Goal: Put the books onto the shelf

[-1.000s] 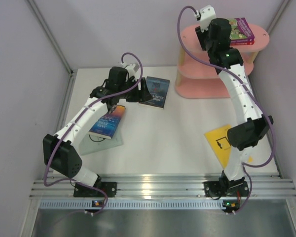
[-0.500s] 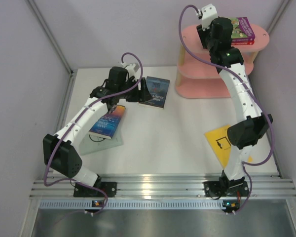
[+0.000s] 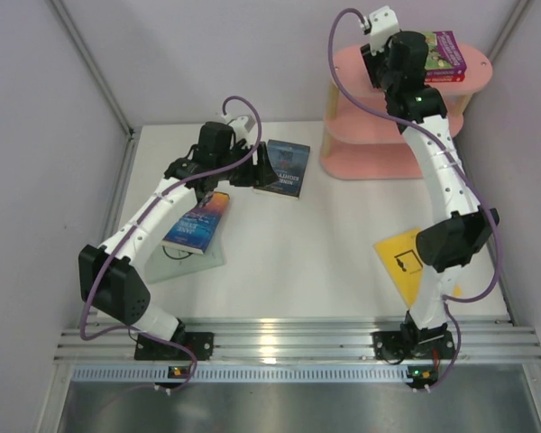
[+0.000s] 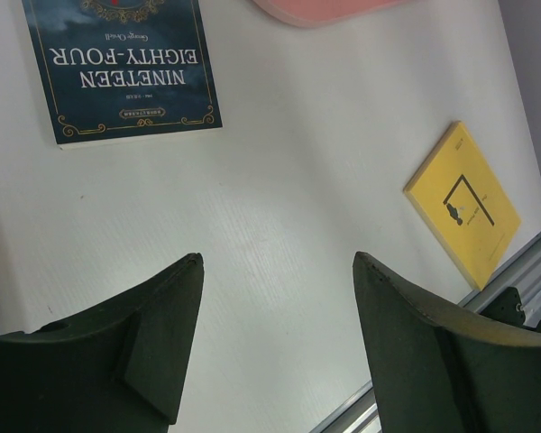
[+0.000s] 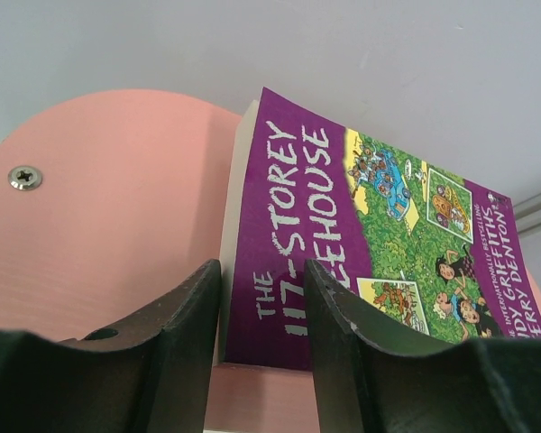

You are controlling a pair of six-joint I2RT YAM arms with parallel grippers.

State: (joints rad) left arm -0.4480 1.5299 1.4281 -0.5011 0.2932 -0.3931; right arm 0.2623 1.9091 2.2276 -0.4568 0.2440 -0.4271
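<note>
Shelf and books: both my tools empty.
My right tool (image 5: pixel 261 271) stands part open, gripping nothing, at the near edge of the purple book (image 5: pixel 361 234), which lies flat on the pink shelf's (image 5: pixel 117 207) top board. My left tool (image 4: pixel 278 262) hangs open above the table (image 4: pixel 279 135), where the navy book (image 4: pixel 122 68) and yellow book (image 4: pixel 464 203) lie well apart.

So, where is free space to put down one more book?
Bare table lies between the navy book, the yellow book and the Jane Eyre book. On the shelf, the top board is bare left of the purple book. Crowded: the left side, where the left arm hangs over that book.
</note>
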